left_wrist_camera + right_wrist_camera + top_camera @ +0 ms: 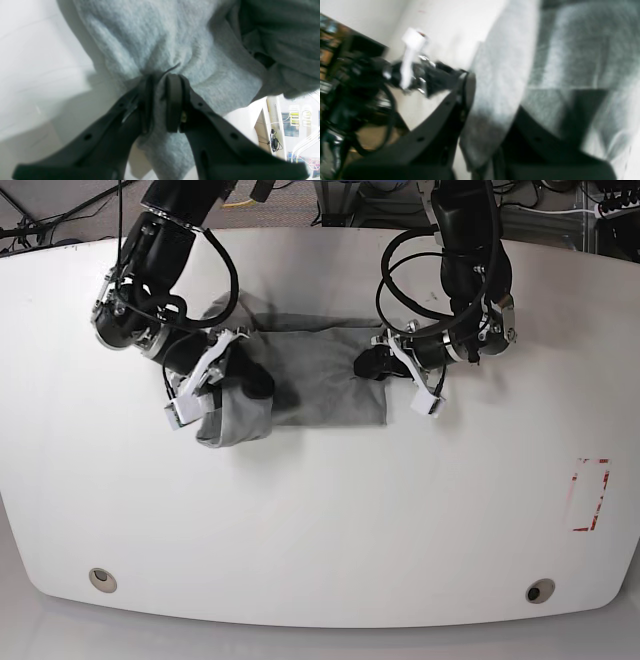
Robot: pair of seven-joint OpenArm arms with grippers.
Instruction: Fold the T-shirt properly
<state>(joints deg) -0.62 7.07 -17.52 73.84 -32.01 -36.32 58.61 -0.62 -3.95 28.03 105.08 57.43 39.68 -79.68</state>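
Black fingers [172, 100] of the left end effector [161, 98] pinch a bunch of grey T-shirt [155, 45] between nearly closed jaws, presumably to carry that edge inward for a fold. Likewise, the right end effector [492, 105] is clamped on a hanging flap of the same cloth. Only the base view shows the whole layout: the T-shirt [320, 375] lies partly folded on the white desk [320, 520], gripped at opposite ends, the flap on the right arm's side lifted and rolled over. No lettering is visible.
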